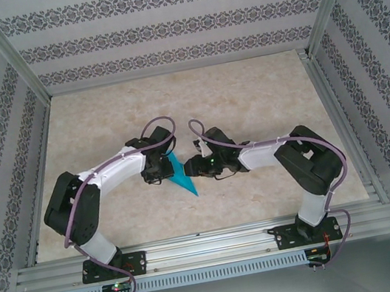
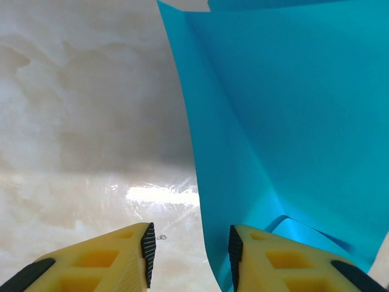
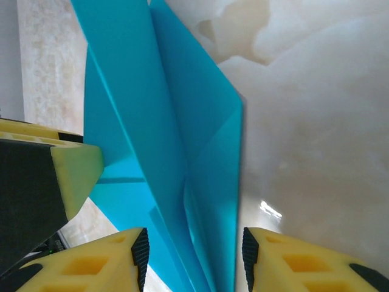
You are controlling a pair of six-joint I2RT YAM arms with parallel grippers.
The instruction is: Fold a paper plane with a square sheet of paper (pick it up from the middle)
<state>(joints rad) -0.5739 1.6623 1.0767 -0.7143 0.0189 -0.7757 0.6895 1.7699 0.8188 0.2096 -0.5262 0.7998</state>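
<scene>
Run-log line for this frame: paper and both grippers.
teal paper: creased wedge, between grippers | left gripper: open, paper edge inside | right gripper: open, straddling paper

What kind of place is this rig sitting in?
Probably a purpose-built lab test booth, not a home or factory floor. An aluminium-profile frame boxes it in, patterned wall panels close off three sides, and the work surface is a bare marble-look tabletop.

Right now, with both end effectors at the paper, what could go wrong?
1. The left end effector has just the paper plane's edge between its open jaws; closing could miss it or crumple it.
2. The right end effector straddles the folded layers, with the left arm's finger close by; they could collide or tear the paper.
</scene>
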